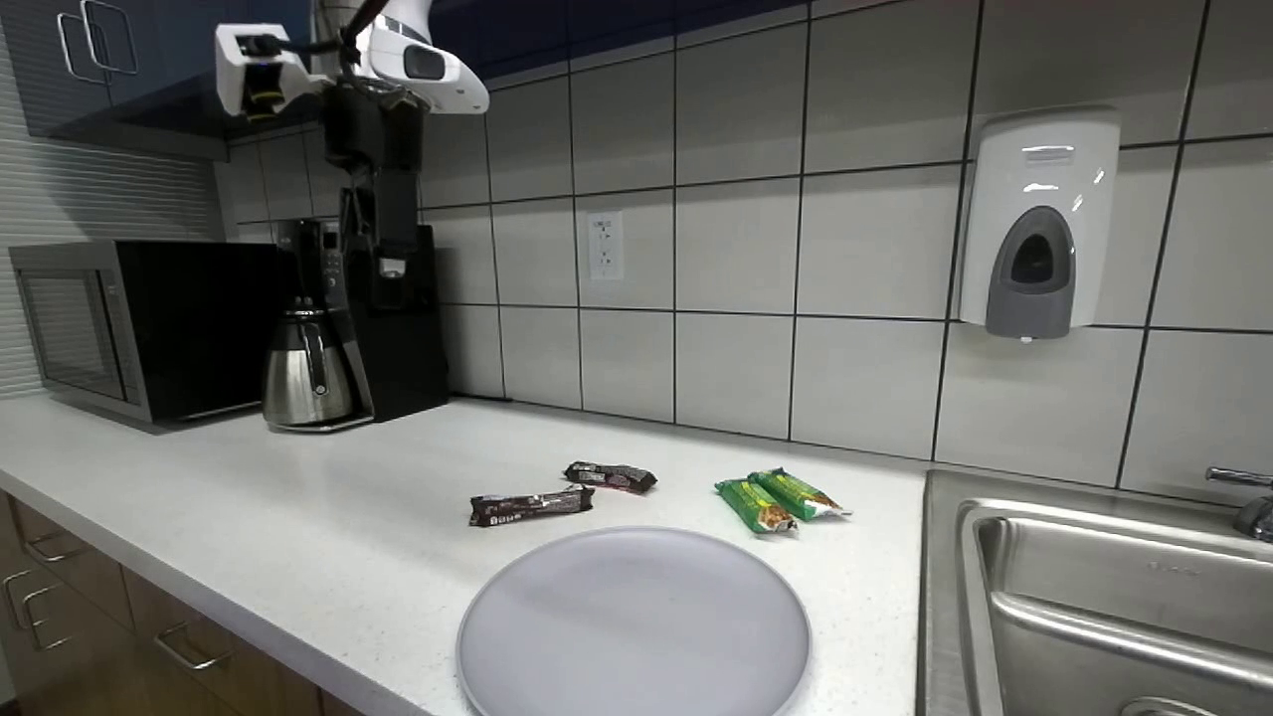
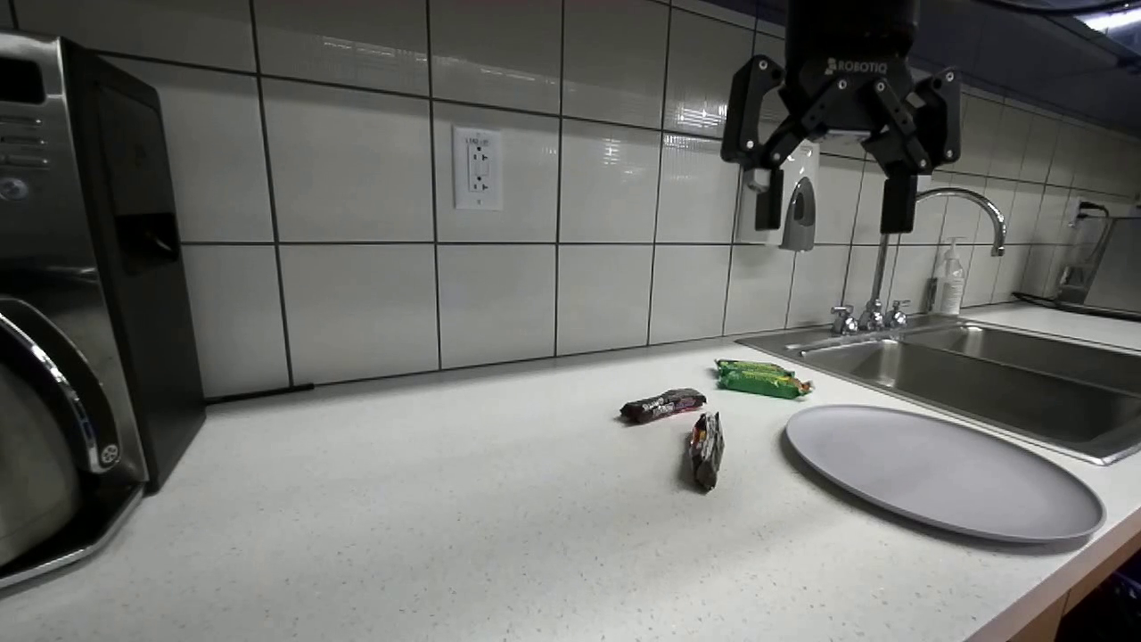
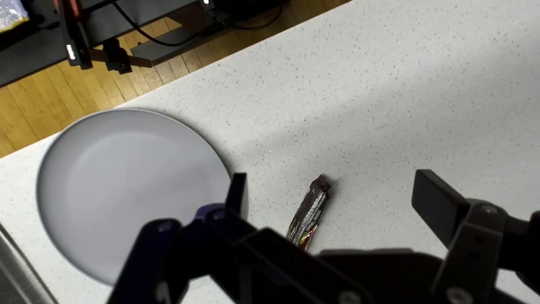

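my black fingers [image 2: 898, 205] hung wide apart, higher than the flat round grey plate [image 2: 945, 473]; near it on the white worktop [image 2: 401, 499] lay two slender dark-brown wrapped bars [image 2: 707, 450] and two green wrapped bars [image 2: 762, 384].

End effector [image 2: 833, 205]: jaws apart, above the surface [image 2: 401, 517]
Dark bars [image 2: 661, 407]: two, close together
Green bars [image 2: 764, 384]: two, side by side
Plate [image 2: 945, 473]: beside the sink [image 2: 980, 390]
Outlet [image 2: 479, 169]: white, on the tiled wall [image 2: 357, 308]

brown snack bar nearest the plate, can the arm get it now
Probably yes: the open, empty end effector hangs above the counter, and nothing lies on that snack bar, though a second bar sits close by.
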{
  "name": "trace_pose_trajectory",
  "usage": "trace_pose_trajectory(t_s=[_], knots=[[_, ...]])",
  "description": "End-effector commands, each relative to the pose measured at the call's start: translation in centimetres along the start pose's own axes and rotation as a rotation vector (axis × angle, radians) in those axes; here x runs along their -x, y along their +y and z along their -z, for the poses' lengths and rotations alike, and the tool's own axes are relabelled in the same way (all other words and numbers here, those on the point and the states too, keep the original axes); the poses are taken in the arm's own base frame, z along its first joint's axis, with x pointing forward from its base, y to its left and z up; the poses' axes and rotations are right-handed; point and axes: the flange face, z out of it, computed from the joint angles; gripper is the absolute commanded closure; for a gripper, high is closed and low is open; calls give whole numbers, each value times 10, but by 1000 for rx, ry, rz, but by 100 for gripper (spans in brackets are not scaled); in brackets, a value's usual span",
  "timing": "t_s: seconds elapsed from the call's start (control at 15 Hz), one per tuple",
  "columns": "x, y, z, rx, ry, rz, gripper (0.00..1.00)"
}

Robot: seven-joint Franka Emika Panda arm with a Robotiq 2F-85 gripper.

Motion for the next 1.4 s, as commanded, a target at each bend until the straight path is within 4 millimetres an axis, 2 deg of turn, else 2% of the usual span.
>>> trace_pose_trajectory(t_s=[0.0,0.4,1.33], knots=[[-5,-2,-11,-25,52,-80,0],[-21,-7,-31,-51,100,-157,0],[-78,-23,-82,4,111,-243,0]])
